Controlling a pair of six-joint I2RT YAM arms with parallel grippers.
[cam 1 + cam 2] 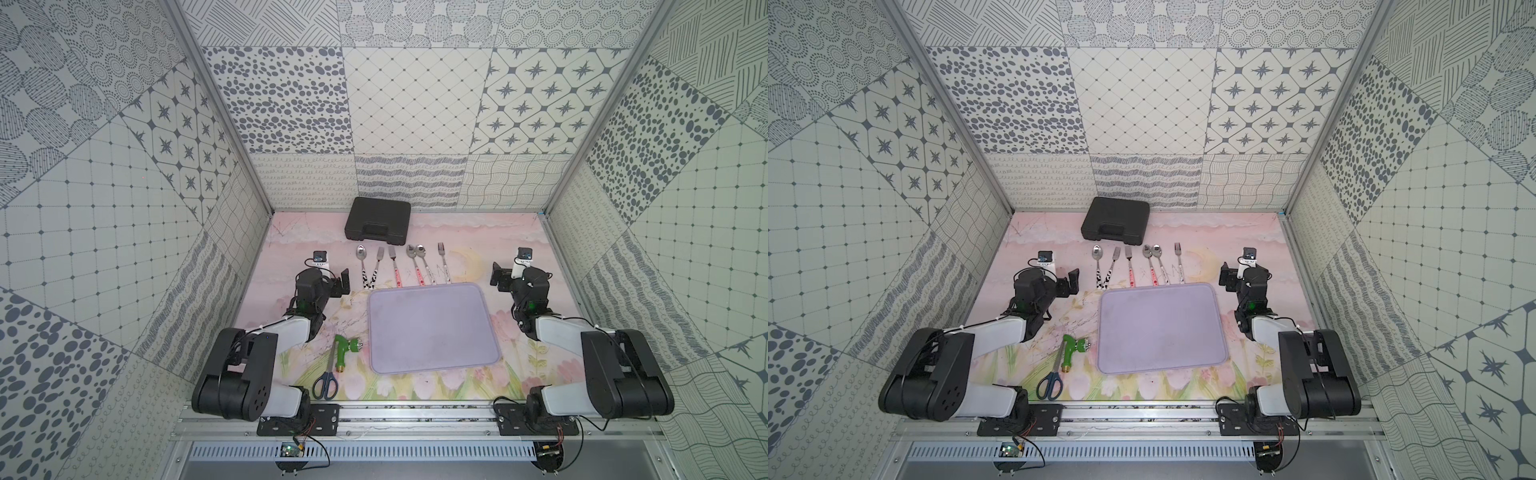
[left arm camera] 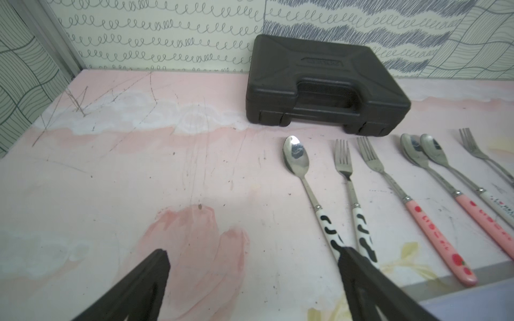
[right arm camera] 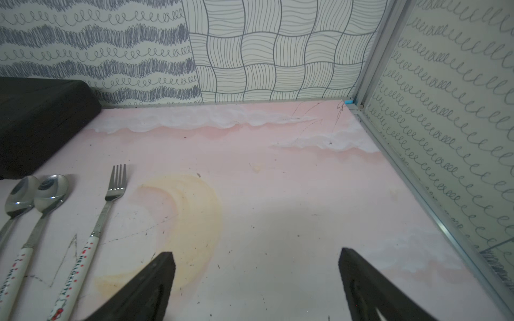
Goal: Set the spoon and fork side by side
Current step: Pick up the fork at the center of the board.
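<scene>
Behind the lavender tray (image 1: 432, 332) three spoons and three forks lie in a row, heads toward the back wall. From the left: cow-patterned spoon (image 1: 363, 266) (image 2: 306, 180), cow-patterned fork (image 1: 376, 268) (image 2: 347, 180), pink-handled fork (image 1: 395, 266), pink-handled spoon (image 1: 414, 264), white-handled spoon (image 1: 424, 264) (image 3: 47, 200), white-handled fork (image 1: 443, 262) (image 3: 108, 205). My left gripper (image 1: 341, 283) (image 2: 253, 253) hovers open and empty just left of the cow-patterned pair. My right gripper (image 1: 498, 276) (image 3: 256, 253) is open and empty to the right of the white-handled fork.
A black plastic case (image 1: 377, 218) lies against the back wall behind the cutlery. A green hose nozzle (image 1: 345, 347) and dark-handled scissors (image 1: 326, 380) lie left of the tray near the front. Patterned walls close in three sides.
</scene>
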